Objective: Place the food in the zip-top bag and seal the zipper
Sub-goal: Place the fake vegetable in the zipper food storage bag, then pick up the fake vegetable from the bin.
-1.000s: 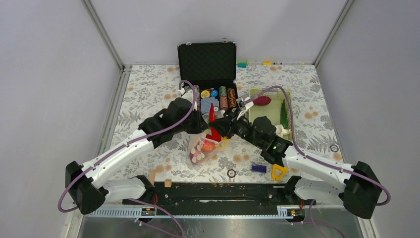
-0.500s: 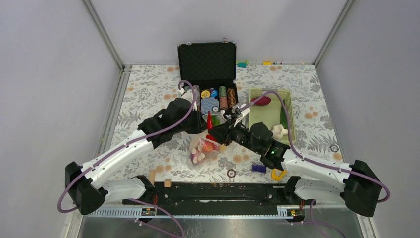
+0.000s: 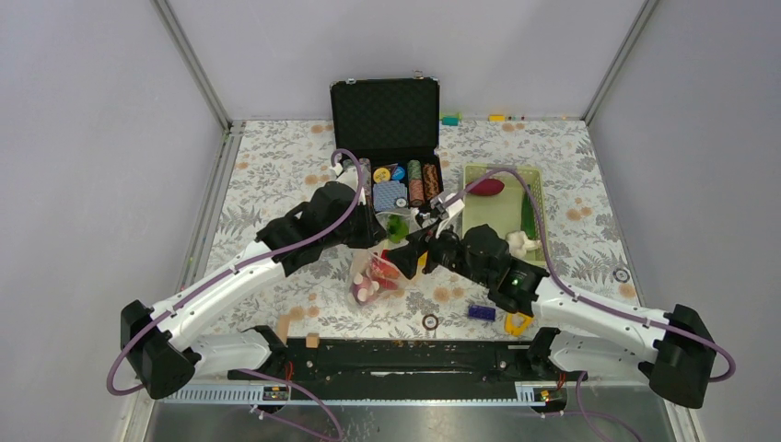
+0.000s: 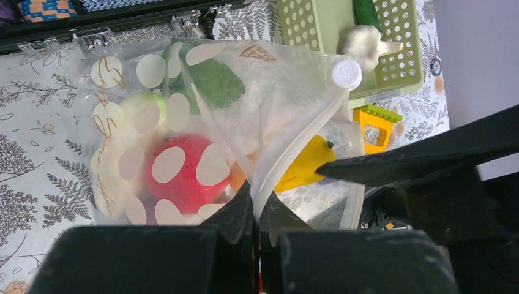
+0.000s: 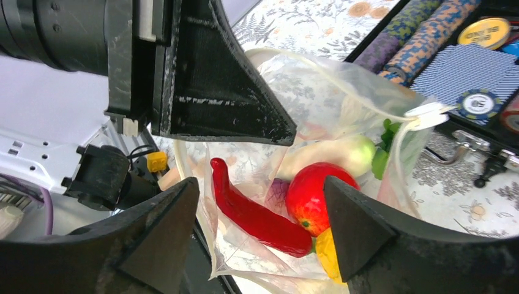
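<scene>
Floral-print tabletop [image 3: 276, 166] lies wide and bare on the left, running out to the grey wall, so that side has plenty of room.

Holding still, the left hand [image 4: 256, 205] is clamped tight on the mouth edge of the small clear zip-top bag [image 3: 372, 276]. The bag sits mid-table, just in front of the open black case of poker chips [image 3: 387, 138], and the space is tight there: both arms meet over it.

Look at that bag! Its film is crumpled and printed with pale oval spots. The white zipper strip [image 4: 294, 147] curves up from the pinch to a round white slider [image 4: 347, 73]. The mouth gapes open, unsealed.

Showing through the film are a round red tomato [image 5: 315, 196], a long red chili [image 5: 257, 217], a long white piece [image 5: 330, 156], a yellow piece [image 5: 327, 251] and a green leafy piece [image 4: 214, 82].

Next, the right hand [image 5: 262, 182] hovers right over the mouth, fingers spread wide and gripping nothing.

Further right, the pale green perforated basket [image 3: 502, 169] sits beside that arm. It holds a white garlic-shaped piece [image 3: 520, 241] and a dark red piece [image 3: 488, 187]. A yellow block [image 3: 518, 322] and a blue block [image 3: 481, 312] lie near the front edge. Beyond the basket, a narrower strip of open tabletop reaches the right wall.
</scene>
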Available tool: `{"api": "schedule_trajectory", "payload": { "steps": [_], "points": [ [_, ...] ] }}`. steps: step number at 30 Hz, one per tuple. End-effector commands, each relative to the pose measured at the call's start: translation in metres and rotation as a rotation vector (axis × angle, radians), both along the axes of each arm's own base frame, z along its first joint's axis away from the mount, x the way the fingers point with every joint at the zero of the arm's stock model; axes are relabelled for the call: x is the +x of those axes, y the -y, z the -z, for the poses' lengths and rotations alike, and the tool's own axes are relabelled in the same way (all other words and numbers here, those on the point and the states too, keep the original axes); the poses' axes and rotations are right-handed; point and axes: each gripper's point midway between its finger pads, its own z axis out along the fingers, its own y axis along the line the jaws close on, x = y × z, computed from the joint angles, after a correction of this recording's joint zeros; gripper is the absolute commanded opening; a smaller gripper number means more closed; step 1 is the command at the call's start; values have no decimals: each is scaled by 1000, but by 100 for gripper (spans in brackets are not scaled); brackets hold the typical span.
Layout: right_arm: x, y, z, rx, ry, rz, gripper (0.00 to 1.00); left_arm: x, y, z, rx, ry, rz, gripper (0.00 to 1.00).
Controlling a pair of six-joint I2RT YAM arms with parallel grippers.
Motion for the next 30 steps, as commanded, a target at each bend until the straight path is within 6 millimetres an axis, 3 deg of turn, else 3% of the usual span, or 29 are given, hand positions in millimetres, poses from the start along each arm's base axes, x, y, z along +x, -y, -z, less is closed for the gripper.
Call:
{"api": "schedule_trajectory", "payload": {
  "steps": [1,3,9,12,20,26,30],
  "points": [
    [13,18,-42,4,51,118,87,7,1,-38,-76,92,-16,0],
    [19,30,-45,-21,51,185,99,6,0,-38,-73,95,-14,0],
    [49,95,-27,-200,-32,532,100,5,-3,-39,-61,109,-1,0],
    [68,124,-7,-235,-182,630,100,4,-4,-34,-44,106,2,0],
    [160,208,47,-110,-517,1028,100,4,-5,-27,-28,96,3,0],
    [229,227,95,125,-767,1212,100,4,-4,-24,-24,89,5,0],
    [261,237,119,266,-791,1345,98,5,-3,-20,-10,74,9,0]
  ]
}}
